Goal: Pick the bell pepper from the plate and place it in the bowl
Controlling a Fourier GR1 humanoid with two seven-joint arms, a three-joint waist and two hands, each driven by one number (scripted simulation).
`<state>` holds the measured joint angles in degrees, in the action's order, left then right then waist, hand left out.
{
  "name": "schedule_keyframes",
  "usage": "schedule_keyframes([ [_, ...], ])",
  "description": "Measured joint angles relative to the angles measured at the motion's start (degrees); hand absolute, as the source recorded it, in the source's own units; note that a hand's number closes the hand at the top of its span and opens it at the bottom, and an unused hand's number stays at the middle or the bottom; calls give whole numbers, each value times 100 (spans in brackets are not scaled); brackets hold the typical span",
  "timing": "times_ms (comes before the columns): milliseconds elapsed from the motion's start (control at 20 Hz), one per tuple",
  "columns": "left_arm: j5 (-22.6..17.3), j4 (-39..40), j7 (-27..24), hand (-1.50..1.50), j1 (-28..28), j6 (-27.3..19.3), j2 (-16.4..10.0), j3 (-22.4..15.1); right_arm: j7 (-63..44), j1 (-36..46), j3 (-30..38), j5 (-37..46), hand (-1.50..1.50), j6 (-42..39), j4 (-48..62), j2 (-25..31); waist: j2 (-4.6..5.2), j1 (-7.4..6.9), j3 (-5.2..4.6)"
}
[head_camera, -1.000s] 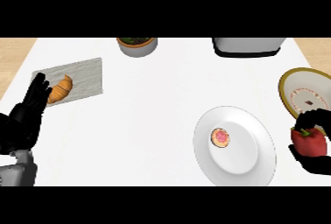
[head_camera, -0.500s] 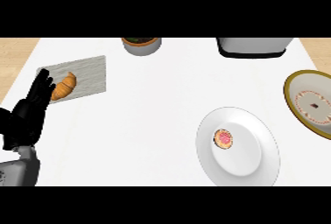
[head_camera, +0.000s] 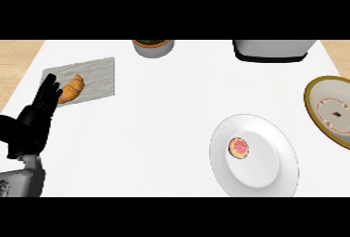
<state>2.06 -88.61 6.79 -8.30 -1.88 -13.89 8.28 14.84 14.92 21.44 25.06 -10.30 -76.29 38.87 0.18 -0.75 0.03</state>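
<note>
A white plate (head_camera: 272, 163) lies at the lower right of the counter, with only a small round pink-and-orange item (head_camera: 239, 147) on it. The bowl (head_camera: 324, 95), cream inside with a gold rim, sits at the right edge and is partly cut off. No bell pepper shows in this view. My left hand (head_camera: 31, 127) rests open at the left edge, fingers pointing up beside a grey board. My right hand is out of view.
A croissant (head_camera: 71, 88) lies on the grey board (head_camera: 97, 77) at the upper left. A round pot (head_camera: 153, 46) stands at the top centre and a grey appliance (head_camera: 273, 50) at the top right. The wooden floor shows at both top corners.
One second ago my right hand held the red bell pepper at the right edge near the bowl. Both then left the view. The left hand has barely moved.
</note>
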Motion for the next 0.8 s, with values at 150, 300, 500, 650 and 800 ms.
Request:
schedule_keyframes([
  [150,-38,29,33,0,-89,58,-20,21,563,549,-7,152,150,186,1185,122,13,-38,3],
  [300,47,185,-58,0,-196,-9,67,-29,1027,1151,-92,392,150,454,2270,185,27,-63,6],
  [500,75,44,128,0,-274,-31,69,-55,1697,1705,-72,630,150,852,3586,284,38,-104,11],
  [650,69,33,89,0,-260,-12,113,-97,1349,1771,-378,1169,150,1010,4101,447,72,-187,9],
  [800,33,59,110,0,-327,46,83,-85,1276,1981,-415,1329,-150,917,4820,534,96,-231,18],
])
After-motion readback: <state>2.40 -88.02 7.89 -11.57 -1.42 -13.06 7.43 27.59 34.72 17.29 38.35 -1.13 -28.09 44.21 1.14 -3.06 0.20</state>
